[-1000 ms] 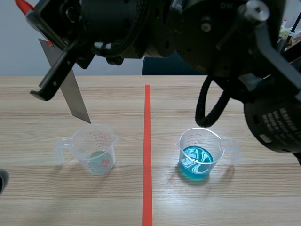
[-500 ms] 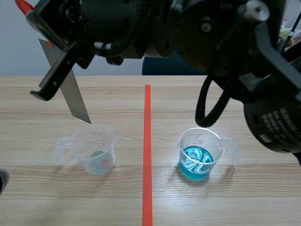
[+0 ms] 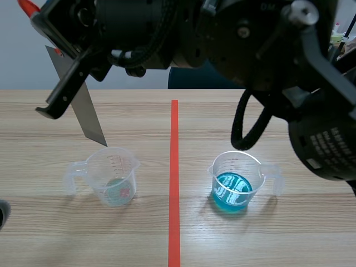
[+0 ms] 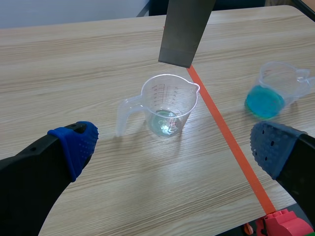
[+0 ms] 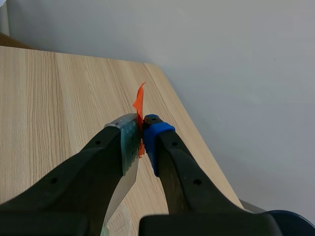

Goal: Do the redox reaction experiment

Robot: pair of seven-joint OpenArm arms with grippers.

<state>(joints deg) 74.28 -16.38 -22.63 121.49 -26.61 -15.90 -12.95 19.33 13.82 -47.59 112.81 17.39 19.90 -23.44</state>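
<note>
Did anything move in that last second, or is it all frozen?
Nothing visibly changed. The right gripper holds the metal strip over the clear cup as before; the cup of blue liquid and the open left gripper sit where they were.

Wooden table with clear cup and blue-liquid cup (well apart)

The left tool stands open, its blue dotted pads wide apart. Ahead of it, between the fingers, a clear measuring cup sits upright on the wooden counter, with a little pale liquid inside. A grey metal strip hangs with its lower end above that cup's far rim, and a cup of blue liquid stands across the orange-red tape line
</note>
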